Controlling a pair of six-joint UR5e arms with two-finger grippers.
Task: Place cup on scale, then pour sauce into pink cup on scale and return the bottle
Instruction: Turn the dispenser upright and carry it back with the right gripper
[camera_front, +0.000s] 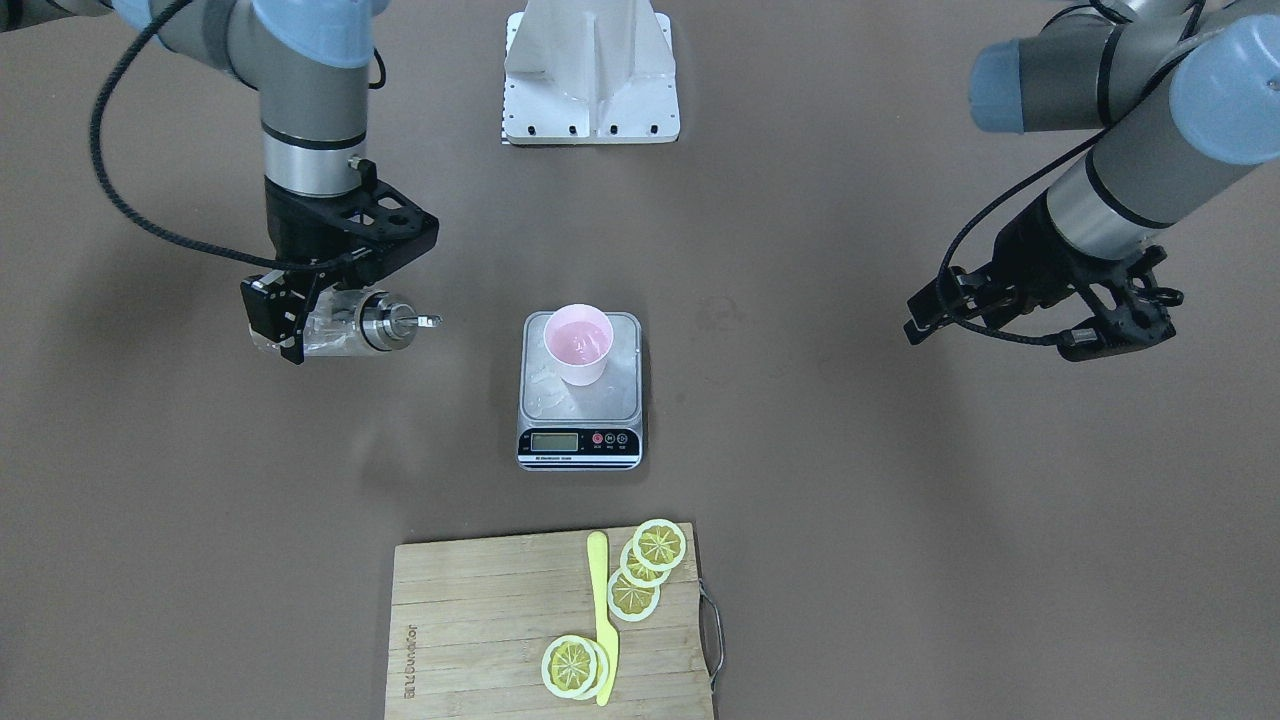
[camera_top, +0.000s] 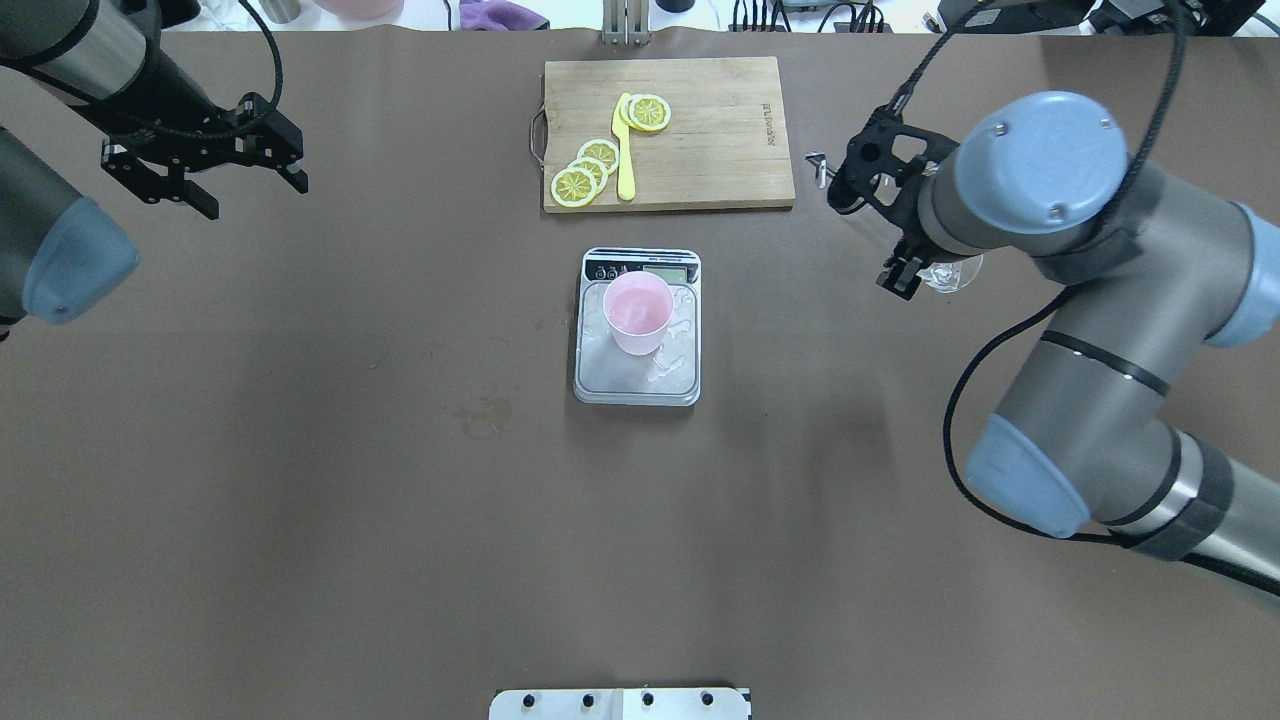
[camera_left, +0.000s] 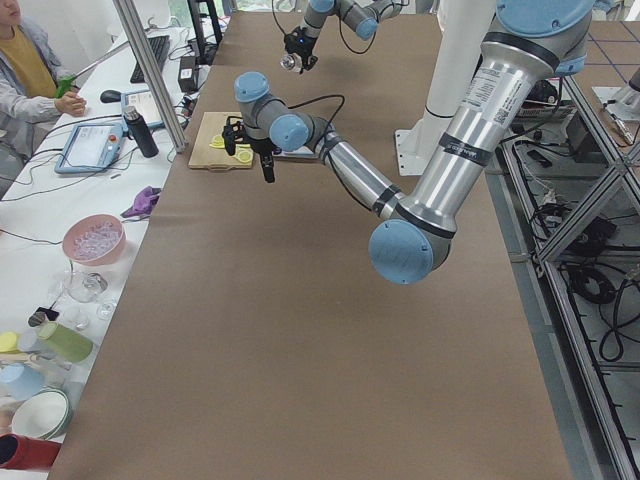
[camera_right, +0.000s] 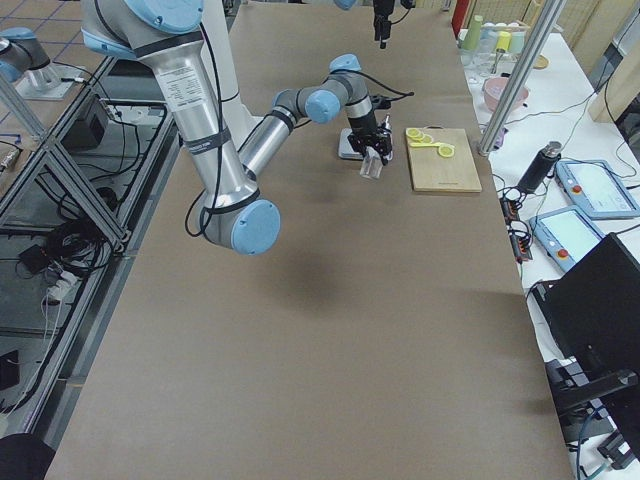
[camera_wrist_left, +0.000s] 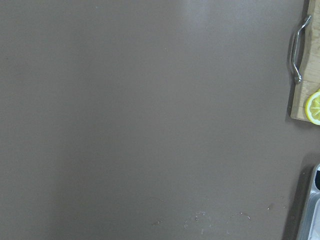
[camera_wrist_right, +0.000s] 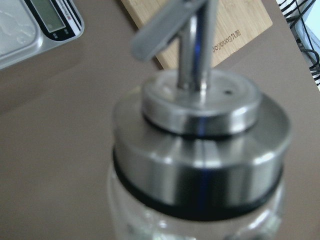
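Hazard first (sides reckoned as the robot's). The right gripper (camera_front: 298, 325) is clamped around the glass body of the bottle (camera_front: 340, 325). The bottle lies on its side, with its pourer spout aimed left toward the scale (camera_front: 580, 405). Held like this, any sauce remaining in the spout could drip onto the table (camera_front: 800, 450). The smooth glass may twist in the grip, and a bottle set down sideways would likely roll, so it should be righted first.

The bottle is well to the right of the scale. It does not touch the table. It is clear glass with a bright steel cap.

The cup (camera_front: 578, 345) stands upright on the platform, near the middle. The left gripper (camera_top: 252, 198) hangs at the far left, fingers spread, holding nothing.
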